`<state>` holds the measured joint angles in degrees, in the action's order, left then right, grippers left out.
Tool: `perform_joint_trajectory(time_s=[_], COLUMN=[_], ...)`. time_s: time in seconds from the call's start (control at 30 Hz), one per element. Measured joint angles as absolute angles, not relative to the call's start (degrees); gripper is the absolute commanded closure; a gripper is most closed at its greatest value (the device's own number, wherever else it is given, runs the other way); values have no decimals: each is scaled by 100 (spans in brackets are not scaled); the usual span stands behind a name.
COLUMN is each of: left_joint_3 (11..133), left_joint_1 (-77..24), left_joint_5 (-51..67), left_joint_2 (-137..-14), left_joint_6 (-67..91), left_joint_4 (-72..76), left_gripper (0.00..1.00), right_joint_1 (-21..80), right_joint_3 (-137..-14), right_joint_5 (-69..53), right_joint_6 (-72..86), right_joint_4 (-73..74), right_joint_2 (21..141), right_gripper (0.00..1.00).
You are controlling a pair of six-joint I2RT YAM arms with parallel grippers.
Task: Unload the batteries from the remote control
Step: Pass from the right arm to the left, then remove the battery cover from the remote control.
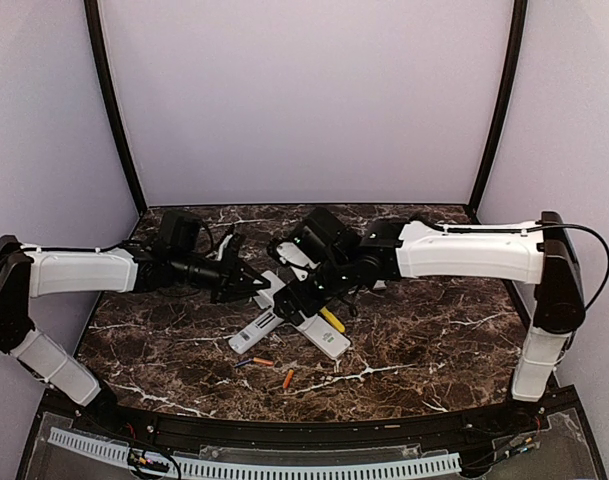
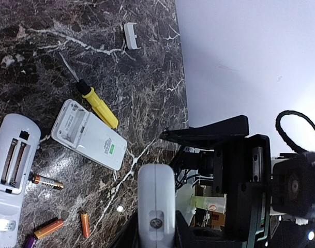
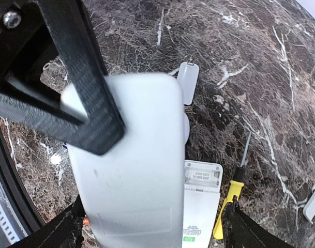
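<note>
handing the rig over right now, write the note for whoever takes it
Pincers: the left pincer is shut on the end of a white plastic remote control, apparently raised off the dark marble table. The right pincer is open, straddling that remote without gripping.
Done: four small cylindrical batteries lie loose on the table. A second white remote lies with its bay open and empty. A detached white cover and a yellow-handled screwdriver are nearby.
Left: the held remote's bay is hidden, so check it. A third white remote has an open bay, contents unclear.
</note>
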<state>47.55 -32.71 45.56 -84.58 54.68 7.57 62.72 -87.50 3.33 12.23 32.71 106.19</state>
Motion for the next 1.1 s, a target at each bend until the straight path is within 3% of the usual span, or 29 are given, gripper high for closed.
perform_joint_trajectory(time_s=[0.17, 0.37, 0.53, 0.87, 1.1], left_joint_3=[4755, 4469, 4215, 4125, 4082], left_joint_1=[-3142, -2768, -2606, -2458, -2453], left_joint_5=[4364, 4329, 4263, 4241, 4298], left_joint_2=[-8099, -7752, -7422, -6589, -6554], left_joint_6=[5470, 5655, 5789, 5811, 5815], left_joint_4=[843, 1417, 1772, 2141, 2202], left_gripper=[100, 100, 100, 100, 100], right_joint_1=[6191, 5896, 5778, 5780, 5780], right_joint_3=[-8147, -7380, -7161, -6722, -6722], right_joint_5=[491, 613, 504, -187, -639], right_joint_6=[1791, 3249, 4364, 5122, 5238], right_joint_4=[2842, 1962, 1229, 475, -75], right_joint_2=[9854, 8720, 8562, 8705, 8812], right_gripper=[2, 2, 4, 26, 32])
